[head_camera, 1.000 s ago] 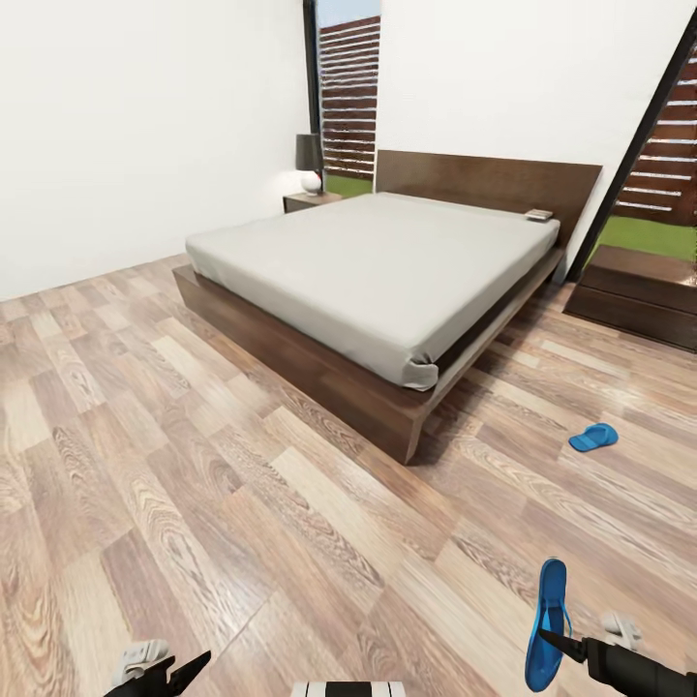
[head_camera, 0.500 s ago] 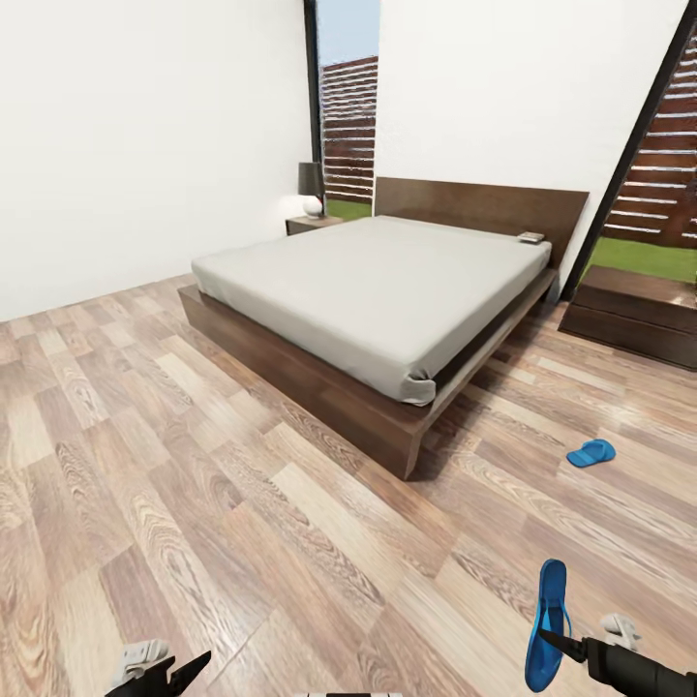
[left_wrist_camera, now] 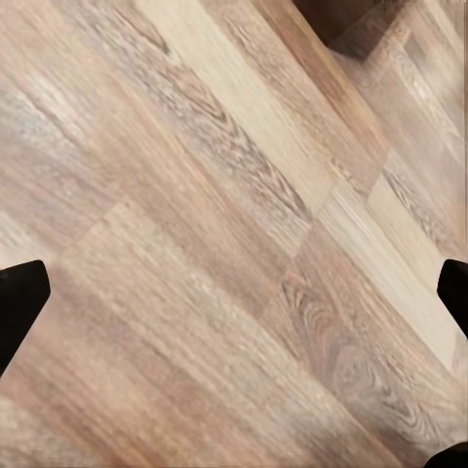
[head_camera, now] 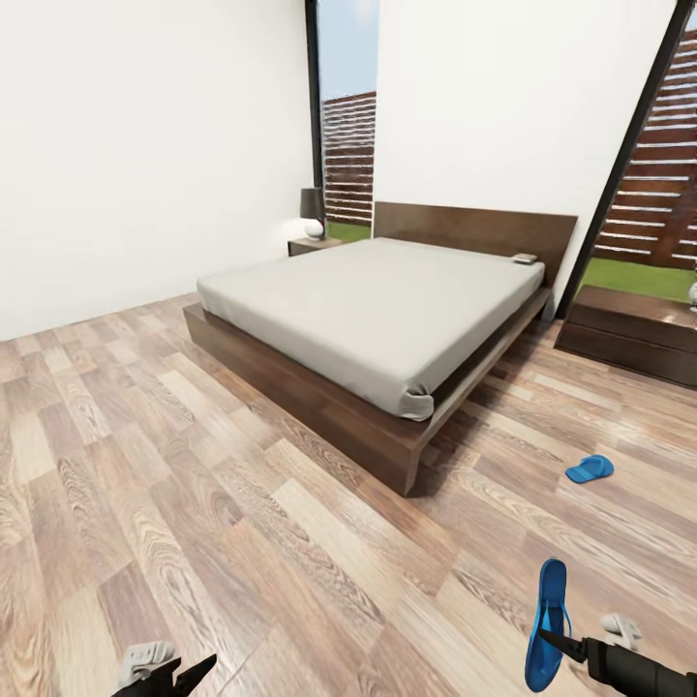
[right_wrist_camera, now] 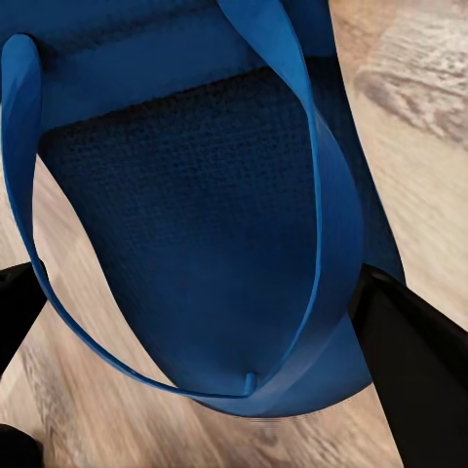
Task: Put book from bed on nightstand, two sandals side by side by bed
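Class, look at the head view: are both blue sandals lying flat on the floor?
No. One sandal lies on the floor, but the other sandal is held upright in the right claw.

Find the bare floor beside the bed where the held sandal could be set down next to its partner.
Bare planks surround the lying sandal, between the bed and the nightstand. The right gripper grips the held sandal.

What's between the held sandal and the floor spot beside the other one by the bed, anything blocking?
Nothing visible. The right tool holds one sandal upright by its edge. The other sandal lies flat on the wood floor, off the bed frame's near corner. Only bare planks show between the two sandals.
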Controlling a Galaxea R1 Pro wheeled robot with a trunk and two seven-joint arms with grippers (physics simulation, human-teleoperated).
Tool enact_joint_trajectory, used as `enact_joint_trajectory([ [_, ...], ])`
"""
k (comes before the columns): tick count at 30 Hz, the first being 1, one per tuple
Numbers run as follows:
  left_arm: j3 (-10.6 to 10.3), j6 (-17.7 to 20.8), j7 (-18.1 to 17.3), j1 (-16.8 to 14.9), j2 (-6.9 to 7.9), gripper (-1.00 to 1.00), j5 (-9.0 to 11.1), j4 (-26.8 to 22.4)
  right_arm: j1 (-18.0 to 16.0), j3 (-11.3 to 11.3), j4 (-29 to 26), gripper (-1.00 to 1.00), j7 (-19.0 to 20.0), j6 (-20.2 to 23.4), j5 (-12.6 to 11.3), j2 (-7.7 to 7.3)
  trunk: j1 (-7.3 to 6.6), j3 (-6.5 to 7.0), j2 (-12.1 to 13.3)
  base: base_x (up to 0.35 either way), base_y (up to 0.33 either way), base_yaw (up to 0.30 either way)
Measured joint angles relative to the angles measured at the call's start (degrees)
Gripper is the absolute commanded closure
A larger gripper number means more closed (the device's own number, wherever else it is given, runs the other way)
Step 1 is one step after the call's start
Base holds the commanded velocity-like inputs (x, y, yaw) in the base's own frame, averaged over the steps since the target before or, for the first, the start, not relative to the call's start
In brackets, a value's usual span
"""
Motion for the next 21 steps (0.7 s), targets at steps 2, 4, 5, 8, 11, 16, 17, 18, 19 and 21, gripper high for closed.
enact_joint_trajectory([
  [2,-0.03,0.00,0.03,0.00,0.00,-1.00,0.00,0.00,0.00,0.00,0.00,1.00,0.00,-0.01,0.00,0.00,-0.05,0.44,0.03,0.000,0.000,0.000],
  [4,-0.09,-0.01,0.06,0.00,0.00,-1.00,0.00,0.00,0.00,0.00,0.00,1.00,-0.03,-0.01,0.00,0.00,-0.10,0.89,0.05,0.000,0.000,0.000],
  [5,-0.12,-0.02,0.07,0.00,0.00,-1.00,0.00,0.00,0.00,0.00,0.00,1.00,-0.03,0.00,0.00,0.00,-0.13,1.11,0.07,0.000,0.000,0.000],
  [8,-0.14,-0.02,0.08,0.00,0.00,-1.00,0.00,0.00,0.00,0.00,0.00,1.00,-0.07,0.00,0.00,0.00,-0.21,1.77,0.11,0.000,0.000,0.000],
  [11,-0.15,-0.03,0.09,0.00,0.00,-1.00,0.00,0.00,0.00,0.00,0.00,1.00,-0.08,0.00,0.00,0.00,-0.28,2.44,0.15,0.000,0.000,0.000],
  [16,-0.13,-0.01,0.09,0.00,0.00,-1.00,0.00,0.00,0.00,0.00,0.00,1.00,-0.08,0.00,0.00,0.00,-0.41,3.55,0.21,0.000,0.000,0.000],
  [17,-0.11,-0.02,0.09,0.00,0.00,-1.00,0.00,0.00,0.00,0.00,0.00,1.00,-0.08,0.00,0.00,0.00,-0.44,3.77,0.23,0.000,0.000,0.000],
  [18,-0.13,-0.02,0.09,0.00,0.00,-1.00,0.00,0.00,0.00,0.00,0.00,1.00,-0.08,0.00,0.00,0.00,-0.46,3.99,0.24,0.000,0.000,0.000],
  [19,-0.14,-0.02,0.09,0.00,0.00,-1.00,0.00,0.00,0.00,0.00,0.00,1.00,-0.08,0.00,0.00,0.00,-0.49,4.21,0.26,0.000,0.000,0.000],
  [21,-0.14,0.00,0.09,0.00,0.00,-1.00,0.00,0.00,0.00,0.00,0.00,1.00,-0.08,0.00,0.00,0.00,-0.54,4.66,0.28,0.000,0.000,0.000],
])
